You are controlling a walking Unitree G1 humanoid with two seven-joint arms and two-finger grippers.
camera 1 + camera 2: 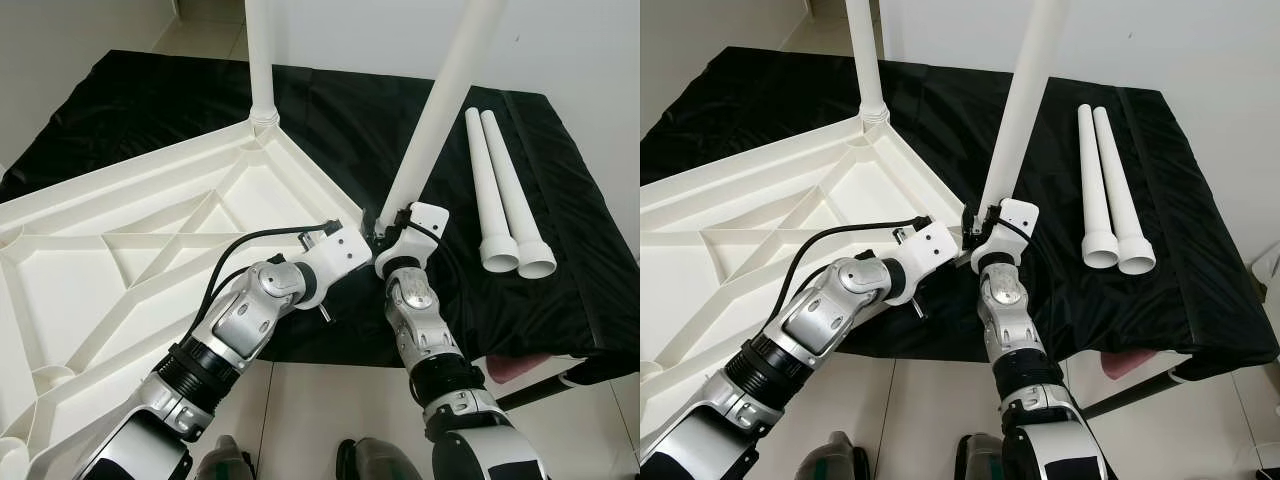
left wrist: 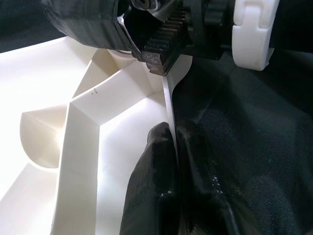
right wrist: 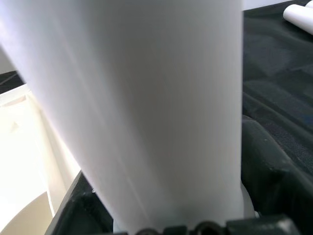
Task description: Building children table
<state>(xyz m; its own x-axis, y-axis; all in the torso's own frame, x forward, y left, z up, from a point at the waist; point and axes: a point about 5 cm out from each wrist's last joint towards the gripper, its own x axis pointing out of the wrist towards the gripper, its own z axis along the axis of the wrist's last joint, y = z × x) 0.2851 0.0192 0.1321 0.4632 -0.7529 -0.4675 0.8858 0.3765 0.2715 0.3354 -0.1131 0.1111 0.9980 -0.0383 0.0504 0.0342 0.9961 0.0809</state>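
We record one white tabletop (image 1: 120, 250), underside up, on a bench under black cloth (image 1: 570, 250). One leg (image 1: 262, 60) stands in its far corner socket. A second leg (image 1: 440, 110) leans at the near corner, clamped at its base in our right gripper (image 1: 385, 228) fingers. Our left gripper (image 2: 172, 147) fingers pinch the tabletop's thin rim (nearly closed on it). Two spare legs (image 1: 505, 190) lie side by side, well apart to the right.
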